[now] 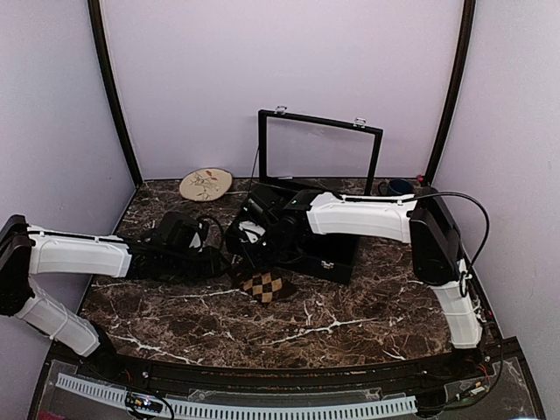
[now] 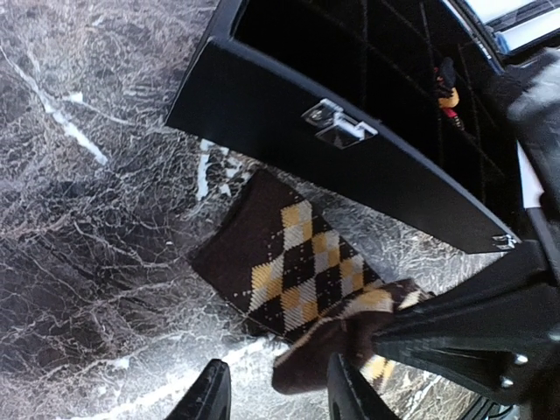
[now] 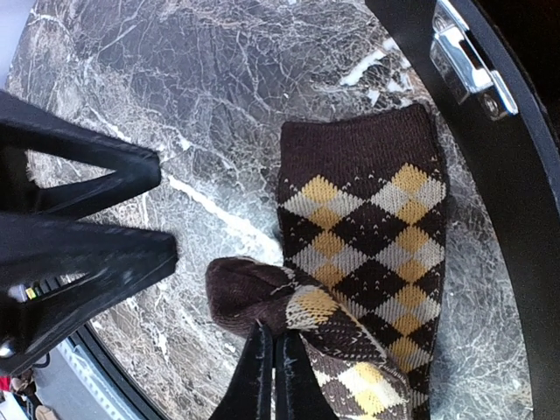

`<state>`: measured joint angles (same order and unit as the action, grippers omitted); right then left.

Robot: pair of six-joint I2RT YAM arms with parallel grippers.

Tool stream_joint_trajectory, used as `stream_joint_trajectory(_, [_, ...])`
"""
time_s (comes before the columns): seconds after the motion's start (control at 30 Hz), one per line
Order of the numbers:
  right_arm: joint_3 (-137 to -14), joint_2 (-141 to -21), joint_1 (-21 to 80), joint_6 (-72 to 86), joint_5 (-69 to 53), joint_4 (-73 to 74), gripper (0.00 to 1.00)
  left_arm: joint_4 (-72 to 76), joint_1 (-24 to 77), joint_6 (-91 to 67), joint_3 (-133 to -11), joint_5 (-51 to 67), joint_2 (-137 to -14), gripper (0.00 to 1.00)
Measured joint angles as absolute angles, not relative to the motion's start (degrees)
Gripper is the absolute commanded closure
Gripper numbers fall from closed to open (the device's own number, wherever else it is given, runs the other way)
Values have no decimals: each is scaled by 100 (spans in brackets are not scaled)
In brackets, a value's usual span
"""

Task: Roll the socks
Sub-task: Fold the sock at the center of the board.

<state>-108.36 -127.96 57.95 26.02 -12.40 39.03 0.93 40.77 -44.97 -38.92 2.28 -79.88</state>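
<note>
Dark marble-veined table [image 1: 367, 324] under everything, and the black glass-lidded case [image 1: 337, 258] sits on it with its lid up. Just in front of the case's front wall lies the tan-brown and black argyle knit sock [image 3: 367, 219], flat on the stone, with its end away from the case folded back over itself. My right gripper [image 3: 269, 341] has its fingers pressed together on that fold. My left gripper [image 2: 276, 398] hovers low before the case, fingers spread, the fold beside one finger.
</note>
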Motion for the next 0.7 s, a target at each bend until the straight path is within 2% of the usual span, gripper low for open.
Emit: stream_joint_trajectory(0.7, [-10982,-13072,5645,2932,-1020,3647,99,344,4077,-4117,-3636,683,-7647,63])
